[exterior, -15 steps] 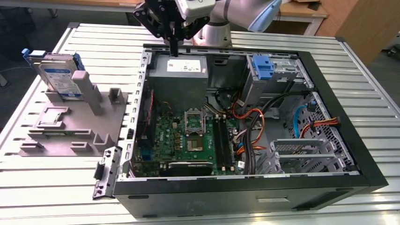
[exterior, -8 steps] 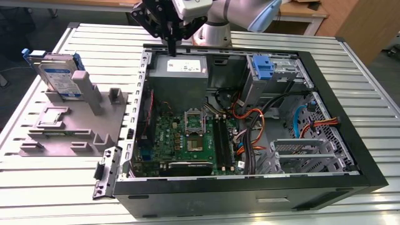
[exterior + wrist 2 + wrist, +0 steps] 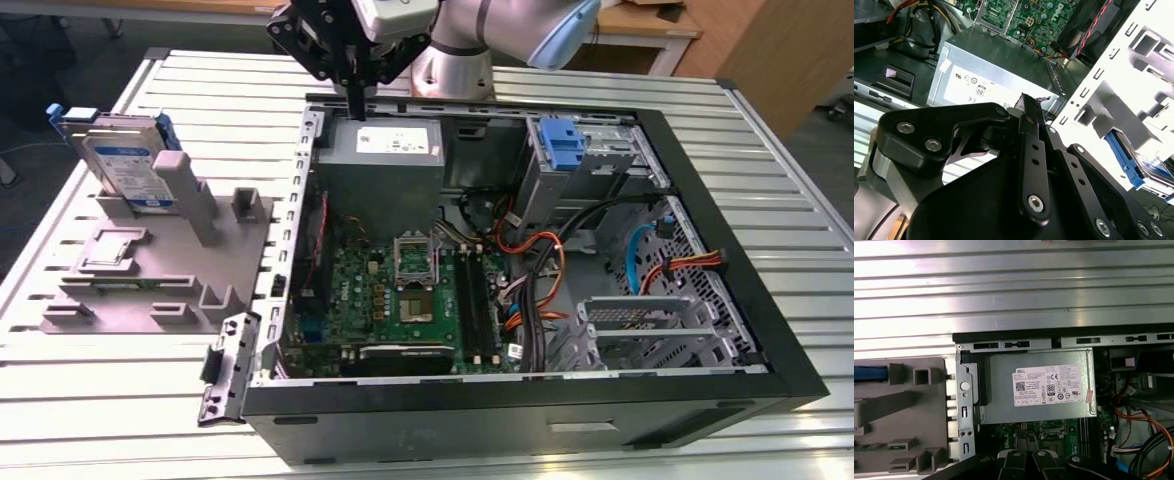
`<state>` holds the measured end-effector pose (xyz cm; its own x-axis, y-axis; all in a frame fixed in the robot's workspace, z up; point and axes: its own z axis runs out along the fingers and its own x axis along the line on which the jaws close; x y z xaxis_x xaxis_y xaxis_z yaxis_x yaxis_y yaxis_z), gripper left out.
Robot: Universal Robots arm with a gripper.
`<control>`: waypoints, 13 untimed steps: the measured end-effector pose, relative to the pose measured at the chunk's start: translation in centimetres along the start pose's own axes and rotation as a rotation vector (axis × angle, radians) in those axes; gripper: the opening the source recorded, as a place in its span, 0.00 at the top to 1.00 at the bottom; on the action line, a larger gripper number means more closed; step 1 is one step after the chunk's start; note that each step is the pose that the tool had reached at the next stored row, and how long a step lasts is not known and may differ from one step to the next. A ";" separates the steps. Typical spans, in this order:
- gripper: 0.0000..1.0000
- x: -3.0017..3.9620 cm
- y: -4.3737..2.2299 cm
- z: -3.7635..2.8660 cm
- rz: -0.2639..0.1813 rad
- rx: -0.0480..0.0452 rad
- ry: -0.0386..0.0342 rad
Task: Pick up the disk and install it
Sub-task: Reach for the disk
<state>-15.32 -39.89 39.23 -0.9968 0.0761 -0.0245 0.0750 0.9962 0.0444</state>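
The disk [image 3: 127, 168] stands upright on a grey fixture [image 3: 147, 270] on the exterior view's left, beside the open computer case [image 3: 534, 400]. It is silver-grey with a white and blue label and a blue carrier frame. A blue strip of the disk [image 3: 869, 373] shows at the fixture's edge in the first wrist view. My gripper [image 3: 358, 100] hangs over the case's rear wall, just above the grey power supply [image 3: 380, 145], well apart from the disk. Its black fingers [image 3: 1029, 107] are pressed together with nothing between them. The fingertips [image 3: 1026, 458] point at the power supply [image 3: 1036, 390].
Inside the case lie a green motherboard [image 3: 400, 290], bundled cables [image 3: 534, 260] and an empty grey drive cage [image 3: 647, 330]. An upright blue latch [image 3: 563, 148] sits on a metal cage at the back. The ribbed metal table [image 3: 107, 400] surrounds the case.
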 end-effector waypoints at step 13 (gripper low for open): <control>0.90 0.40 -0.03 -0.01 0.000 0.0000 0.0000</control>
<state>-15.72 -39.89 39.22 -0.9968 0.0762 -0.0245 0.0751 0.9962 0.0444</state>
